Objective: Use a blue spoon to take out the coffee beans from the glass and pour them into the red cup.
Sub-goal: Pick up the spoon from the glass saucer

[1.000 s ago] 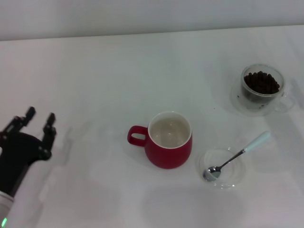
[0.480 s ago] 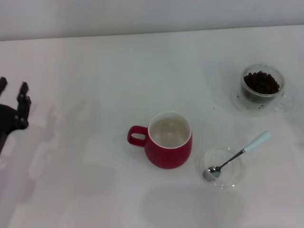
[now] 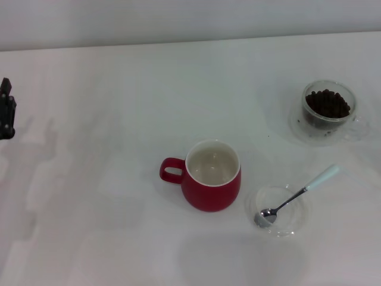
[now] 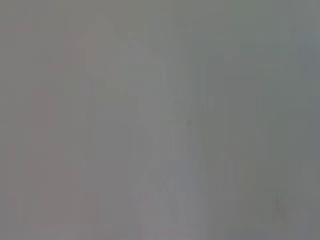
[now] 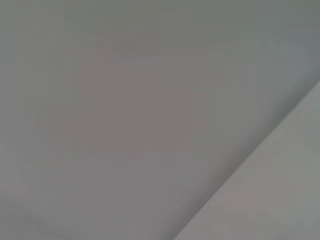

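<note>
Red cup (image 3: 213,177): we count one, near the middle of the white table (image 3: 119,89), upright, loop handle pointing to the robot's left, white inside showing nothing in it.
Glass (image 3: 329,110): one, clear, far right and farther back, well apart from the red cup.
Coffee beans (image 3: 327,103): one dark heap inside the glass; we can't count single beans.
Blue spoon (image 3: 297,195): one, just right of the red cup, metal bowl resting in a dish, pale handle sticking out over the rim.
Spoon axis: diagonal, bowl toward the near-left, handle tip toward the far-right.
Glass dishes (image 3: 280,210): two, shallow, clear, one under the spoon and one under the glass.
Left gripper (image 3: 6,116): at the far left edge of the head view, mostly cut off; we cannot tell how the fingers are set; well apart from the spoon, with the red cup between.
Wrist views: we see only blank grey surface.
</note>
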Motion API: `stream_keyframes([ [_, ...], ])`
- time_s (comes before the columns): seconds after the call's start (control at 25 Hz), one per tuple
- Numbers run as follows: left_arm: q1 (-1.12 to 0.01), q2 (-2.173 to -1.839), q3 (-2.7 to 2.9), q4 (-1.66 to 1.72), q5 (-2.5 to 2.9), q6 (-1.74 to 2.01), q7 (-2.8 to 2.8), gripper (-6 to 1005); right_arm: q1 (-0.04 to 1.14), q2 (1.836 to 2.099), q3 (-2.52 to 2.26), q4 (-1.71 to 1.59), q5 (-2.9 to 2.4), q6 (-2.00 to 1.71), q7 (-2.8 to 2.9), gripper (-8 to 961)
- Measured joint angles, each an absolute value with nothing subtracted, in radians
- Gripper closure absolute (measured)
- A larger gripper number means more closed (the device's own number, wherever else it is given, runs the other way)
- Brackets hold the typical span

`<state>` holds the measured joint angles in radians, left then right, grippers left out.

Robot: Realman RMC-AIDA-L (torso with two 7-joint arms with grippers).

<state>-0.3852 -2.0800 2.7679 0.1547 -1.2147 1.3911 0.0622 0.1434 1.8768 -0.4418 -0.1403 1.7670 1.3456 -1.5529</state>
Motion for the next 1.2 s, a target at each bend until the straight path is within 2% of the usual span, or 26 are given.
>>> stream_keyframes([
  [0.4,-0.440,-2.080,2.767,0.127,-1.255,1.389,0.063,575,0.123,1.881,-0.458,-0.142,1.641,1.417,-1.482,105],
  [0.88,-0.467,-2.082,2.767,0.126,-1.265,1.377,0.063,574,0.179,1.892,-0.504,-0.159,1.536,1.480,-1.492,115],
  [1.08,-0.461,-2.082,2.767,0.126,-1.266,1.376,0.063,574,0.178,1.909,-0.518,-0.159,1.535,1.479,-1.500,115],
  [1.2,-0.458,-2.083,2.767,0.126,-1.266,1.375,0.063,574,0.164,1.931,-0.518,-0.159,1.536,1.485,-1.530,115],
])
